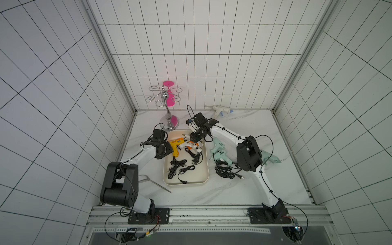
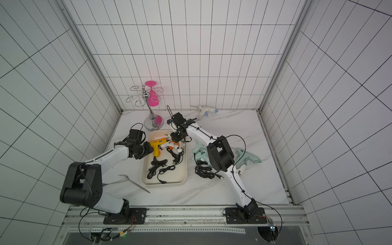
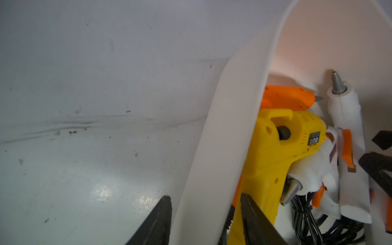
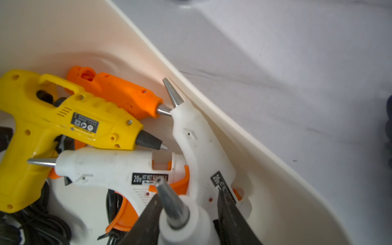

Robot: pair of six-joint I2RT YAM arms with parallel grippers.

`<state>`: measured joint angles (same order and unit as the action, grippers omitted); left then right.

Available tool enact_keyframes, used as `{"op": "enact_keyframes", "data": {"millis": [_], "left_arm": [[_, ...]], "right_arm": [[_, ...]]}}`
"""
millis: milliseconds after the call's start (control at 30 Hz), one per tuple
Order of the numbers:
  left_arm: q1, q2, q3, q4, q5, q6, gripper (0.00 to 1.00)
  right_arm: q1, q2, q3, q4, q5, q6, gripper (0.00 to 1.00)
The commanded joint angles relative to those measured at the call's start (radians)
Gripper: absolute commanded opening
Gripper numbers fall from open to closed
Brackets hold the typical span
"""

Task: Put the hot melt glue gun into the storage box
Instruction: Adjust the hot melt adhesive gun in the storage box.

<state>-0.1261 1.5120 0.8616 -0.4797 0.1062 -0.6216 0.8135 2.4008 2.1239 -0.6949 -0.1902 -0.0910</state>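
Placement looks near done: right hand [image 4: 188, 194] has its 2 fingers closed against a white hot melt glue gun [image 4: 182, 224], nozzle pointing up toward the lens. The gun sits low over the pile at the upper right corner of the storage box [image 1: 186, 184]. It is inside the box outline, seemingly not yet released. It is likely held low so it settles on the pile instead of bouncing out.

Left hand [image 3: 204, 196] is part open, 1 finger outside the box's left wall, 1 inside beside the yellow gun [image 3: 275, 148]. It is probably there to pin the box against sliding. Whether the fingers pinch the wall yet, can't tell.

- **Right wrist view:** gives the contents sharp: yellow gun, orange gun [image 4: 118, 91] upper left of frame, 2 white guns [image 4: 110, 167] crossed at centre. Top views hide most of this under the hand.
- **Left wrist view:** alone shows the wall between the fingers.
- **Both top views:** alone show what is outside the box.
  - Mint guns [image 1: 218, 150] and a black cord bundle [image 1: 224, 171] lie on the bench [image 1: 233, 195] right of the box, partly under the right arm.
  - 1 white gun [image 1: 219, 110] lies by the back wall.
  - A wire rack [image 1: 166, 125] with a pink glass [image 1: 169, 99] stands upper centre.
  - Metal tongs [image 1: 157, 182] lie lower left of the box.

More guns likely left to load.
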Motion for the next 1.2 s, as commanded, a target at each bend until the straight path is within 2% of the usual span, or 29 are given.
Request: {"op": "enact_keyframes", "data": {"millis": [0, 100, 233, 400, 467, 600, 667, 1000, 1167], "left_arm": [[-0.005, 0.013, -0.004, 0.087, 0.067, -0.053, 0.54], [-0.009, 0.037, 0.004, 0.103, 0.085, -0.071, 0.53], [-0.02, 0.061, 0.015, 0.114, 0.09, -0.088, 0.53], [-0.026, 0.078, 0.019, 0.127, 0.103, -0.116, 0.52], [-0.026, 0.079, 0.017, 0.134, 0.109, -0.128, 0.52], [-0.027, 0.082, 0.017, 0.137, 0.113, -0.134, 0.51], [-0.026, 0.078, 0.017, 0.134, 0.113, -0.132, 0.51], [-0.017, 0.065, 0.01, 0.127, 0.116, -0.123, 0.51], [-0.013, 0.068, 0.01, 0.127, 0.122, -0.118, 0.51]], "right_arm": [[0.036, -0.017, -0.063, -0.116, 0.095, -0.109, 0.44], [0.063, -0.065, -0.173, -0.087, 0.202, -0.159, 0.39], [0.098, -0.111, -0.236, -0.043, 0.307, -0.194, 0.26], [0.121, -0.148, -0.221, -0.009, 0.404, -0.213, 0.24], [0.121, -0.159, -0.21, -0.022, 0.403, -0.22, 0.28], [0.104, -0.164, -0.196, -0.066, 0.399, -0.149, 0.49], [0.089, -0.164, -0.192, -0.091, 0.402, -0.096, 0.52], [0.03, -0.232, -0.22, -0.101, 0.382, 0.097, 0.5], [0.03, -0.237, -0.233, -0.119, 0.33, 0.112, 0.36]]}}
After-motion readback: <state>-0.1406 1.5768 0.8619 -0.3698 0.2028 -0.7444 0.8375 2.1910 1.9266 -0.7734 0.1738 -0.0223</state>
